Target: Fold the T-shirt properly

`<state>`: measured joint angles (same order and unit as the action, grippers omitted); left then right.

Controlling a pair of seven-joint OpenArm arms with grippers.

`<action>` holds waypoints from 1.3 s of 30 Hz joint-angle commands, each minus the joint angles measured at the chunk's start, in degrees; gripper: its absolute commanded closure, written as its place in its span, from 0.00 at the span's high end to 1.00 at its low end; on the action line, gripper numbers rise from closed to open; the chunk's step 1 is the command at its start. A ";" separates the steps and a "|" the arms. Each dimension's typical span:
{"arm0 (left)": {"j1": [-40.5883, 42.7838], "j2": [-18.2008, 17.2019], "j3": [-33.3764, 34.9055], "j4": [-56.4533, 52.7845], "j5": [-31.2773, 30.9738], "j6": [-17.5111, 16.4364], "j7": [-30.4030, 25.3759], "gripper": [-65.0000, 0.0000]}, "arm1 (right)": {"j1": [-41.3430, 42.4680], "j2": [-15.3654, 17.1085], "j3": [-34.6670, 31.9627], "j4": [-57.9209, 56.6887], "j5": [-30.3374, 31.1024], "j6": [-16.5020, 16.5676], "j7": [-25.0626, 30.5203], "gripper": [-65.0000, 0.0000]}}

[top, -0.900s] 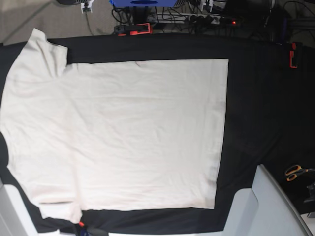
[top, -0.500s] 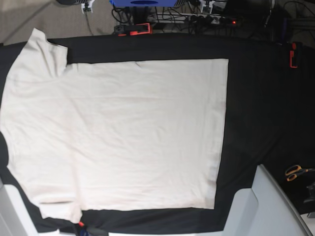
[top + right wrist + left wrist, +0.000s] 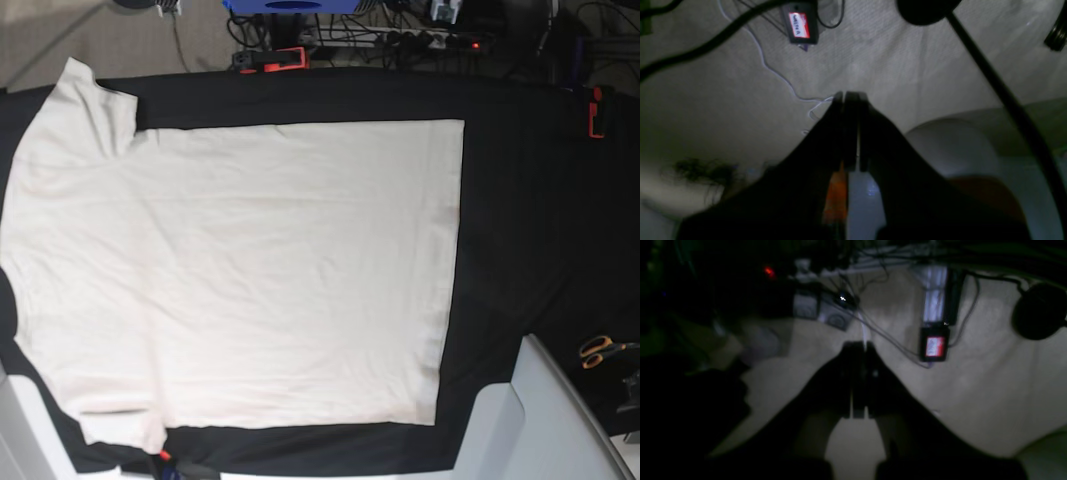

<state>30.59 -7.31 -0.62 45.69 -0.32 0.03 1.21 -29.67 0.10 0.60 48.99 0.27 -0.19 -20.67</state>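
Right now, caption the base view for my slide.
Cream T-shirt spread flat and unfolded on the black cloth, orange-handled scissors lying apart at the cloth's edge.

Cream T-shirt (image 3: 250, 270), black cloth (image 3: 530, 220)

A robotics lab or test room is showing here, not a home. A black cloth (image 3: 530, 200) is covering a work table and clamps (image 3: 272, 60) with orange jaws are pinning it at the far edge; another clamp (image 3: 596, 112) is gripping the right side. Behind the table, a power strip (image 3: 400, 38) with a red light and tangled cables (image 3: 880, 330) are lying on a pale carpet (image 3: 907, 66). A small labelled box (image 3: 799, 23) is sitting among the wires. Orange-handled scissors (image 3: 598, 350) are lying on the cloth, and pale arm housings (image 3: 545, 420) are framing the near edge.
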 commanded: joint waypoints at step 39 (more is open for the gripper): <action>13.50 -8.29 -10.94 56.95 -9.57 -0.16 4.55 0.00 | 14.68 3.64 58.70 40.02 24.74 40.19 -38.19 0.65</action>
<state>43.64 -15.35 -11.22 101.84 -9.52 -0.38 6.96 -15.22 2.83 59.05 88.18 24.16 39.90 -59.64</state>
